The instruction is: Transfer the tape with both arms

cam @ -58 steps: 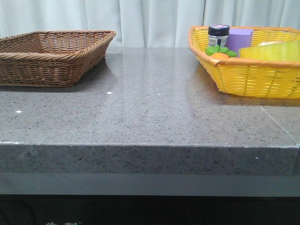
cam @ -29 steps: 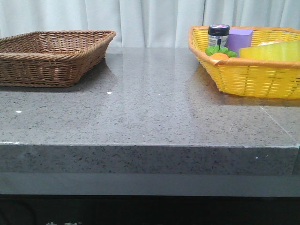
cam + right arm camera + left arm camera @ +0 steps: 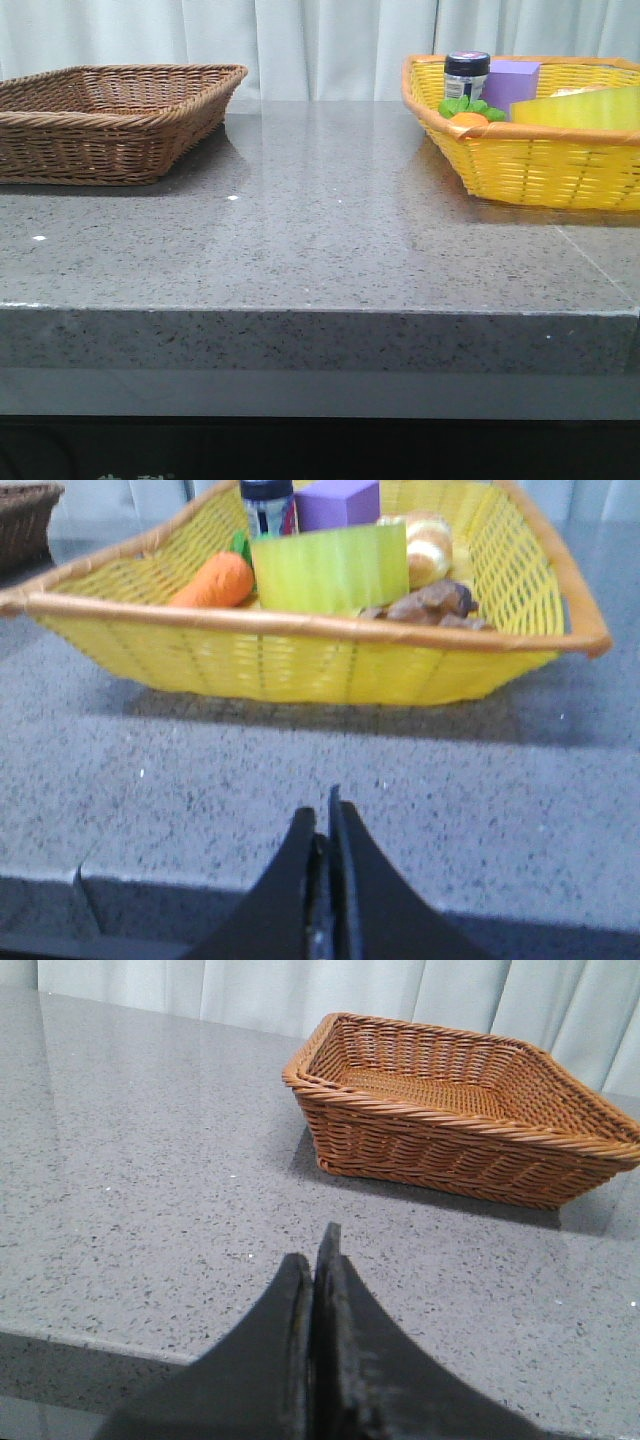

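step: not started, judging by the layout. Neither arm shows in the front view, and the wide roll of translucent yellow packing tape (image 3: 330,568) still sits in its basket.
tape location: standing on edge inside the yellow woven plastic basket (image 3: 530,165) at the table's right rear. Seen from the front, its yellow side (image 3: 575,108) rises just above the rim.
basket contents: orange toy carrot (image 3: 213,580), dark-lidded jar (image 3: 466,74), purple block (image 3: 338,502) behind the tape, a pale round item and brown lumps beside it. Tight packing around the roll.
right gripper (image 3: 328,830): black fingers pressed together, nothing between them, low at the near table edge, pointed at the yellow basket, well apart from it.
left gripper (image 3: 314,1270): black fingers also pressed together and empty, low over the grey speckled stone tabletop (image 3: 320,230), facing the brown wicker basket (image 3: 460,1110), which looks empty.
next move (judgement): right arm must spread its fingers, rise over the rim, and come down across the roll's width without snagging the carrot or jar.
handover (judgement): likely mid-table, so the left gripper has to spread too before it can receive.
risk: the roll's smooth curved face may slip in a shallow pinch.
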`<state>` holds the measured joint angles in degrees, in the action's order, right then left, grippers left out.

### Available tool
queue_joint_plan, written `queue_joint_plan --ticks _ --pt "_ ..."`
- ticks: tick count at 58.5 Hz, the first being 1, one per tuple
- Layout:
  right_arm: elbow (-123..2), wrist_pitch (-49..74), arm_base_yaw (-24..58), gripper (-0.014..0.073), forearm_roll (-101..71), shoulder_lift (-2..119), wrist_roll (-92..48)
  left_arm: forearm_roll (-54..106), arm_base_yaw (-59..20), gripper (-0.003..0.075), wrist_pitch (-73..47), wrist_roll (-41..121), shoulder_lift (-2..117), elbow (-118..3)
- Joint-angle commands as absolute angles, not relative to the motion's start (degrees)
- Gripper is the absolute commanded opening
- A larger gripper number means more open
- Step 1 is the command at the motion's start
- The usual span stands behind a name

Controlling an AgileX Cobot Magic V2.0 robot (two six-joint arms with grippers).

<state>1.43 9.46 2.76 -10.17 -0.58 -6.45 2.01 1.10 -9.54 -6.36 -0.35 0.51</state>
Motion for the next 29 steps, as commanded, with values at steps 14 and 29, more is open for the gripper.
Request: queue_joint_plan --ticks 14,29 --pt "-14.8 9.3 2.5 -0.0038 -10.3 3.9 -6.5 2.8 0.8 -0.002 -9.4 -6.5 4.8 -12.8" --pt "-29.3 10.2 2.5 -0.0038 -10.3 17.2 -6.5 2.7 0.8 -0.002 -12.4 -6.5 21.6 -27.5"
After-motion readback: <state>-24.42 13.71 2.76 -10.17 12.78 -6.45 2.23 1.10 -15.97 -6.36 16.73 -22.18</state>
